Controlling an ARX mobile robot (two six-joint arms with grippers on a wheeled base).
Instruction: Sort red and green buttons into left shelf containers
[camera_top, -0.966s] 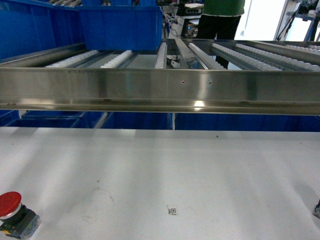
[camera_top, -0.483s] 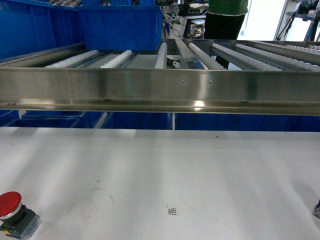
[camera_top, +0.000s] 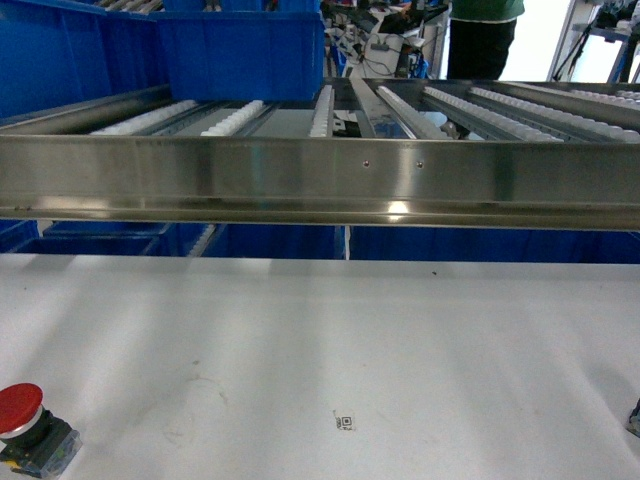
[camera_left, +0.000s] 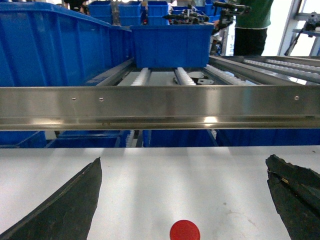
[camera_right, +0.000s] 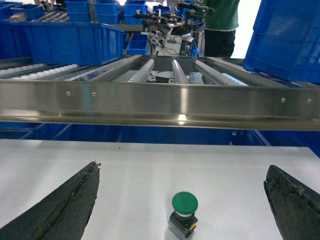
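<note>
Head: blue bins (camera_top: 240, 50) are seen on the roller shelf's left, contents hidden; a red button (camera_top: 25, 422) stands on the white table (camera_top: 400, 340), bottom-left. A tiny printed mark (camera_top: 345, 422) is unreadable.
Left wrist: left gripper (camera_left: 185, 200) spread wide, the red cap just ahead.
Right wrist: right gripper (camera_right: 182, 210) spread wide, a green button (camera_right: 184, 214) between the tips, untouched.

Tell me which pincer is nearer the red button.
Left. The left pincer is open with the red button centred just ahead of it; the right pincer faces the green button instead, across the table.
</note>
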